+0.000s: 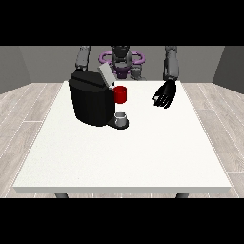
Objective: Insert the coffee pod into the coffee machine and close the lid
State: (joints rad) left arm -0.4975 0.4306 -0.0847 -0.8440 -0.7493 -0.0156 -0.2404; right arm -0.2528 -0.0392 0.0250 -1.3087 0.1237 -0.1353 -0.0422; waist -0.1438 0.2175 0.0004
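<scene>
Front view: a large white flat-topped desk (143, 157) carries a black boxy coffee machine (90, 102) at the view's left of centre. Its grey lid (106, 75) stands tilted up and open at the top. A red thing at the machine (120, 94) sits at the machine's front, high up. Below it, on the machine's dark base, stands a small grey cup-shaped thing (121, 116); it is the machine's cup, upright and just in front of the machine body.

The black hand at the view's right (165, 94) hangs above the desk's far edge, well apart from the machine, with its fingers relaxed and pointing down and the white coffee pod held between thumb and fingers. The other arm reaches down behind the machine at the view's left; its hand is hidden, so its state cannot be told.

The white pod should be light, stiff and smooth-sided, so it may slip or tip if nudged from one side. The best hold is likely across its side walls, thumb against fingers.

As for containers, the machine's top opening under the raised lid is not visible, so what lies in it cannot be told.
</scene>
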